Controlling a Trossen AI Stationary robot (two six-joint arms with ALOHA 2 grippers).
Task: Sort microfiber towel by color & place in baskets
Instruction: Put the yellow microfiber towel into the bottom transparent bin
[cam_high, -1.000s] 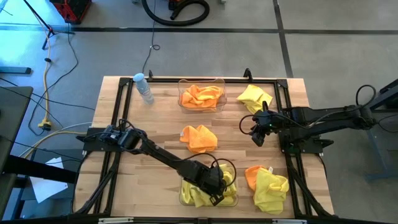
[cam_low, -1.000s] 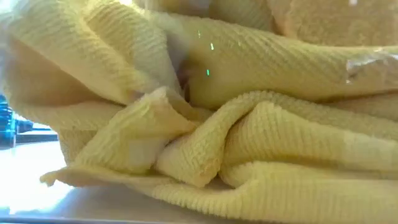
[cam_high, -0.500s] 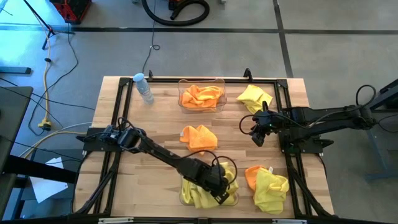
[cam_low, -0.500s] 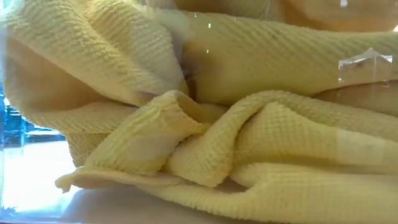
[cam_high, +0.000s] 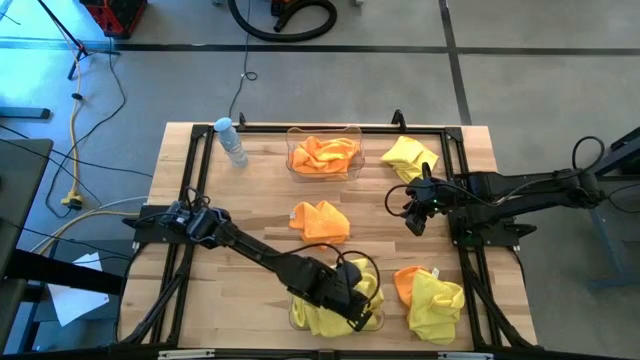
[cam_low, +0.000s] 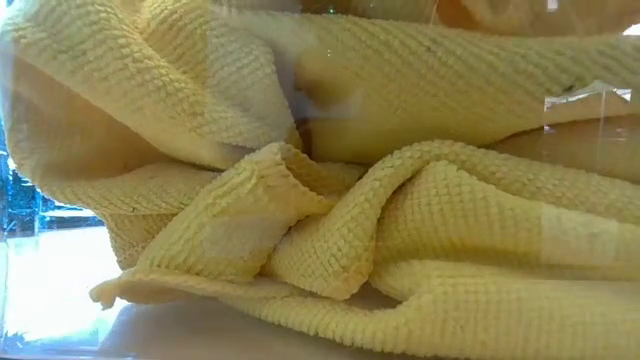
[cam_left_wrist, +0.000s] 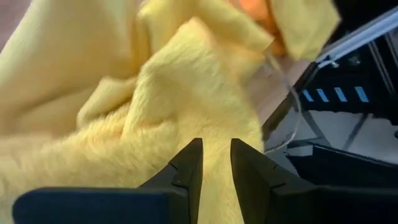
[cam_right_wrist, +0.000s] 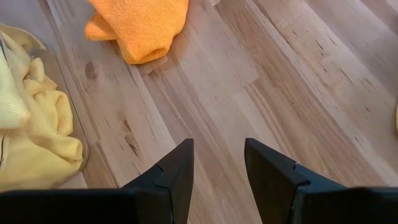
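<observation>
With its jaws nearly closed over nothing, the left gripper (cam_high: 352, 303) could snag the yellow towels (cam_high: 325, 312) from the front-edge basket (cam_high: 372, 322).

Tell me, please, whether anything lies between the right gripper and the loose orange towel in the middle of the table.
Nothing visible does. The right gripper hovers open above bare wood, and the orange towel lies across an uncluttered stretch of table. The left gripper is away at the near basket of yellow towels.
</observation>
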